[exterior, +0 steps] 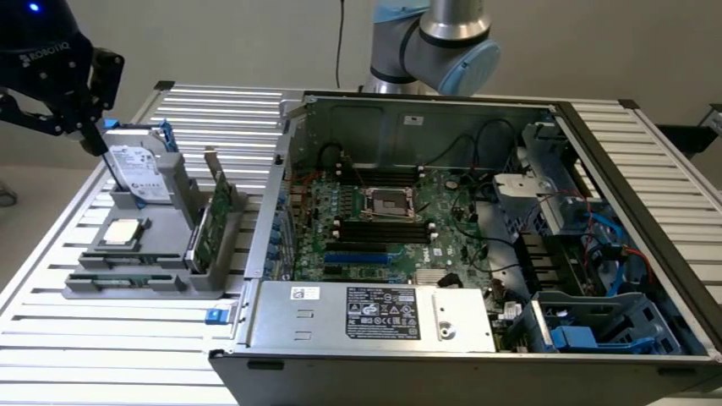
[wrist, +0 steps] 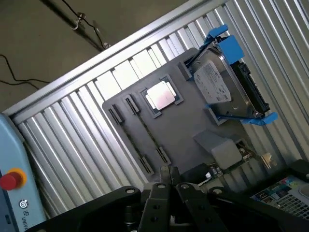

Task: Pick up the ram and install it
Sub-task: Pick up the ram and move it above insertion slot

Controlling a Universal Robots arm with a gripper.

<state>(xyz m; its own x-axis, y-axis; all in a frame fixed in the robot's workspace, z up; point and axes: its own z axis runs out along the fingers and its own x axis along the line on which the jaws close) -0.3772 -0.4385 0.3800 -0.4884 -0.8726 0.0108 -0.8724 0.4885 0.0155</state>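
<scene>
My end effector (exterior: 94,140) is fully closed, gripping nothing; it hangs over the grey holder (exterior: 169,245) on the bench (exterior: 68,330); ram (exterior: 122,263) sits low at the holder's front edge, just beside the CPU (exterior: 122,233), well apart from my fingertips (wrist: 170,175).
</scene>
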